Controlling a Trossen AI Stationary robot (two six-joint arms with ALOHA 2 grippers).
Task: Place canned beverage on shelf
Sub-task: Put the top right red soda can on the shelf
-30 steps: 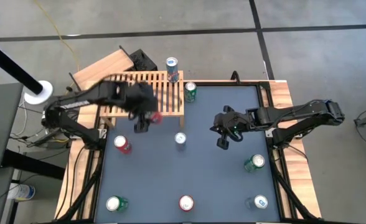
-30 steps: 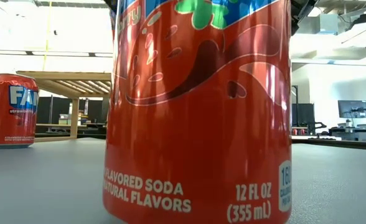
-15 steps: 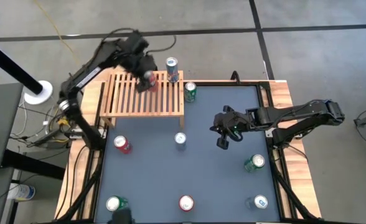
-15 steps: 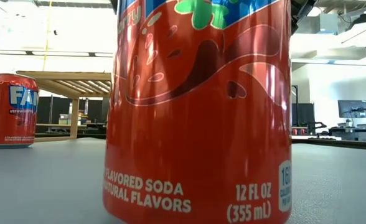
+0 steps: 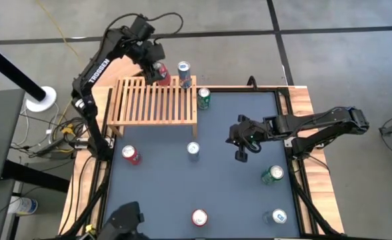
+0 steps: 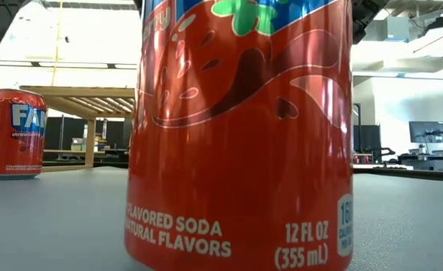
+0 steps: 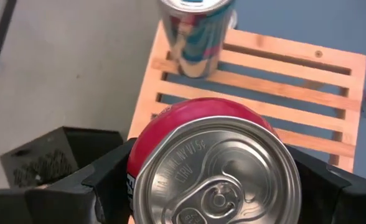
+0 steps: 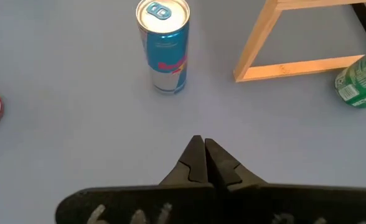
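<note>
1. The desk (image 5: 196,193) carries the shelf (image 5: 153,107) at its far left corner, and you are at the placing step: the left hand (image 5: 157,69) is clamped around a red can (image 5: 161,72) and holds it over the shelf's far edge, just beside the tall blue can (image 5: 184,73) already standing on the slats (in the left wrist view the red can (image 7: 214,165) fills the space between the fingers, with the blue can (image 7: 192,34) near it).

2. The next move, as I judge it, calls for you to lower the red can straight down onto the slats and let go only once its base sits flat, not straddling a gap.

3. Mind the edges: the can hangs close to the shelf's far rim, so I would bring it a little inward first. The blue can is a near neighbour on one side; the slats toward the left arm's base are bare and offer the open room.

4. The right hand (image 5: 241,148) waits over mid-desk, fingers pressed together on nothing (the right wrist view shows the tips (image 8: 203,155) meeting), well apart from the shelf.

5. Other cans stand scattered over the desk, clear of your path.
</note>
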